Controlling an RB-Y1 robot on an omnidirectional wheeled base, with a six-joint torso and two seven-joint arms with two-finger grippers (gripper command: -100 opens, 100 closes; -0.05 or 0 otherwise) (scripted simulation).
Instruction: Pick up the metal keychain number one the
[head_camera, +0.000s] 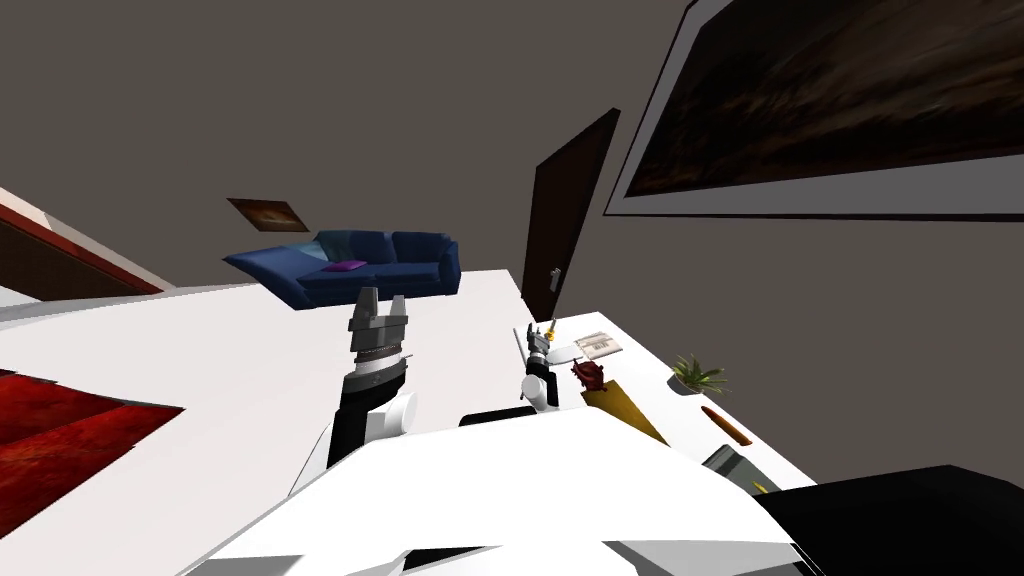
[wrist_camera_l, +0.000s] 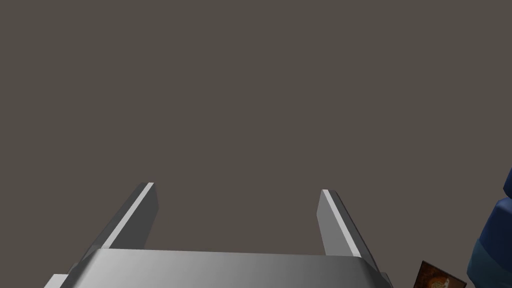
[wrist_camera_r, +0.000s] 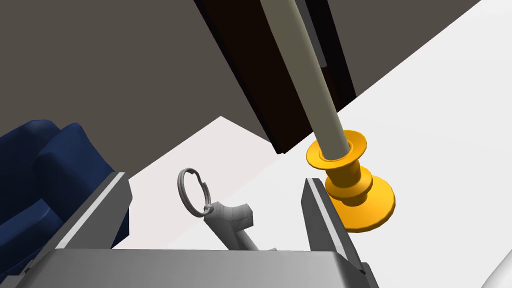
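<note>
Right wrist view: right gripper (wrist_camera_r: 214, 179) low over table (wrist_camera_r: 425, 125), fingers (wrist_camera_r: 320, 220) wide around grey keychain (wrist_camera_r: 227, 217); left gripper (wrist_camera_l: 237, 186) wide too.

A: Is there any word or number here that one can read?
B: No, nothing is legible. A folded paper (head_camera: 598, 345) lies on the desk (head_camera: 655, 378). It has grey lines like print, but they are too small to read.
A: And the keychain (wrist_camera_r: 227, 217)?
B: Its grey charm hangs on a ring and has a bent form, maybe like the digit one. One end is hidden, so I cannot tell. I see no letters on it.
A: And the walls?
B: The big framed picture (head_camera: 830, 100) and the small frame (wrist_camera_l: 440, 277) show only dark brown colour, no caption.
</note>
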